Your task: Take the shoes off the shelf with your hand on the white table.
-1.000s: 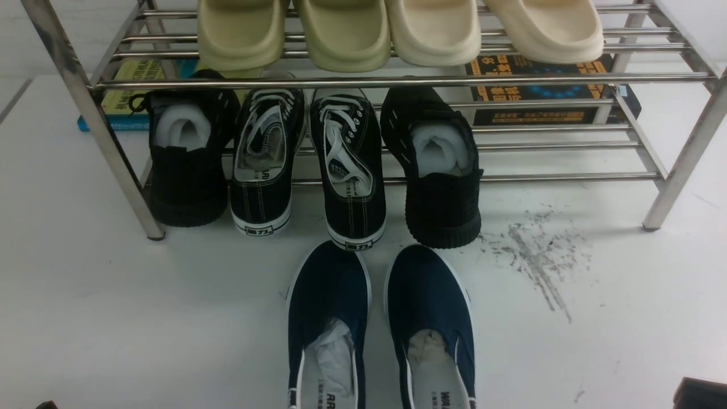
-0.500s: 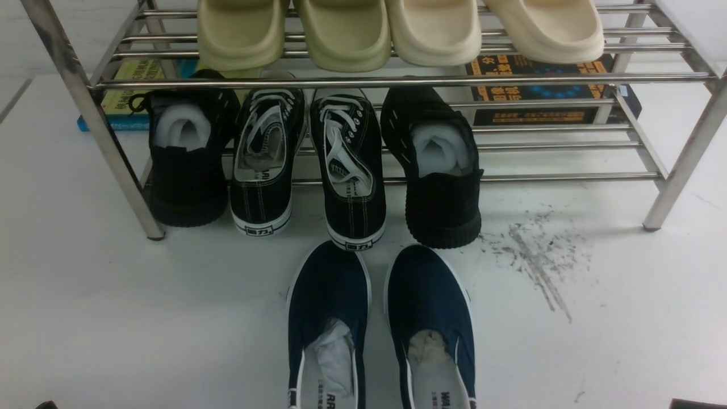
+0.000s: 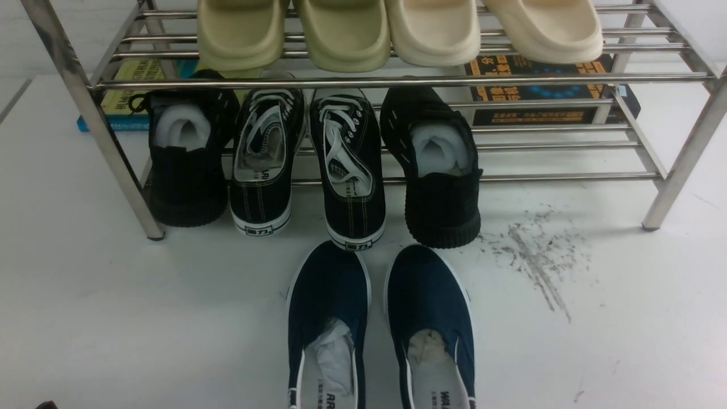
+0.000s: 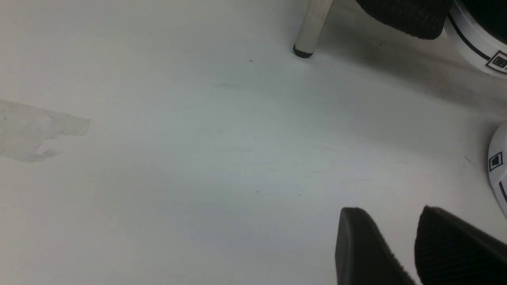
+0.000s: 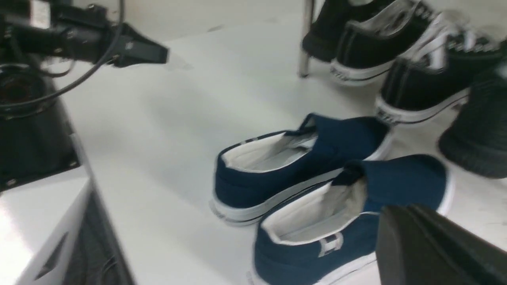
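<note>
The two navy slip-on shoes [image 3: 326, 318] [image 3: 431, 318] stand side by side on the white table [image 3: 142, 312], toes toward the steel shelf [image 3: 397, 81], just in front of it. They also show in the right wrist view [image 5: 293, 166]. My right gripper [image 5: 400, 215] hangs beside the nearer navy shoe's heel, fingers pressed together and empty. My left gripper [image 4: 392, 221] is over bare table near the shelf's left leg [image 4: 311, 27], fingers apart with nothing between. Only the tip of my left gripper shows in the front view.
The lower tier holds two all-black shoes [image 3: 187, 170] and two black lace-up sneakers [image 3: 349, 170]. Pale slides [image 3: 341, 34] lie on the upper tier. Books [image 3: 534, 85] lie behind the shelf. A scuff patch [image 3: 534, 255] marks the table at the right.
The dark corner of my right gripper at the front view's bottom right edge has dropped out of the picture. The shoes have not moved.
</note>
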